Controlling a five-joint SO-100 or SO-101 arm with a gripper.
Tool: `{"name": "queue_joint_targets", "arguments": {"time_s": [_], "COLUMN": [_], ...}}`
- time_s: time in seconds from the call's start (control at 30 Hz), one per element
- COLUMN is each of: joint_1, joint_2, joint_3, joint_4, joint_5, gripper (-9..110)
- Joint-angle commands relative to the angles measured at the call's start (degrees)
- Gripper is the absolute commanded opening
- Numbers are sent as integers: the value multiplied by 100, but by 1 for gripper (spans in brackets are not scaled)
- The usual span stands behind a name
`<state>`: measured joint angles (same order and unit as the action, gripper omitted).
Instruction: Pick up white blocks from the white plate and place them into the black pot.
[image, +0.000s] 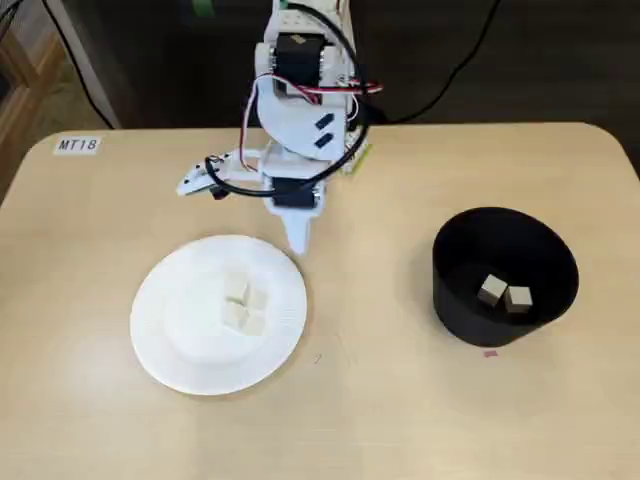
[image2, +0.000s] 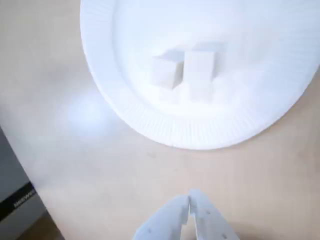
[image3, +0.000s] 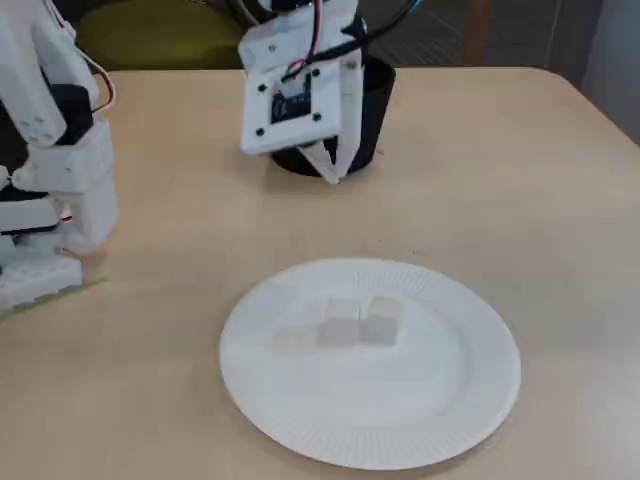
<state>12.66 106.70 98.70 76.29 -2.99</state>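
Note:
The white plate (image: 160, 340) (image2: 150, 125) (image3: 450, 400) lies on the tan table with a small cluster of white blocks (image: 245, 306) (image2: 167, 72) (image3: 362, 320) near its middle, touching one another. In a fixed view the black pot (image: 447, 292) (image3: 377, 95) stands at the right, with two white blocks (image: 505, 294) on its floor. My gripper (image: 298, 240) (image2: 190, 199) (image3: 333, 172) is shut and holds nothing. It hangs over bare table just outside the plate's rim, on the side toward the arm's base.
The arm's base (image3: 50, 180) stands at the table's back edge. A label reading MT18 (image: 77, 145) is stuck at the far left corner. A small pink mark (image: 490, 352) lies in front of the pot. Cables run behind the table.

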Motion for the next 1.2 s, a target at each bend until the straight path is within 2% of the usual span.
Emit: {"name": "queue_joint_targets", "arguments": {"time_s": [0.0, 0.4, 0.53, 1.03, 1.13, 1.17], "joint_1": [281, 615, 861, 1257, 1274, 1274], "joint_2": [-158, -1521, -1626, -1230, -1354, -1406], "joint_3": [-255, -290, -308, -686, -694, -703], "joint_4": [-149, -879, -879, 615, 624, 615], "joint_5": [53, -9, 413, 4535, 4896, 5019], "gripper": [-2, -2, -2, -2, -1, 3]}}
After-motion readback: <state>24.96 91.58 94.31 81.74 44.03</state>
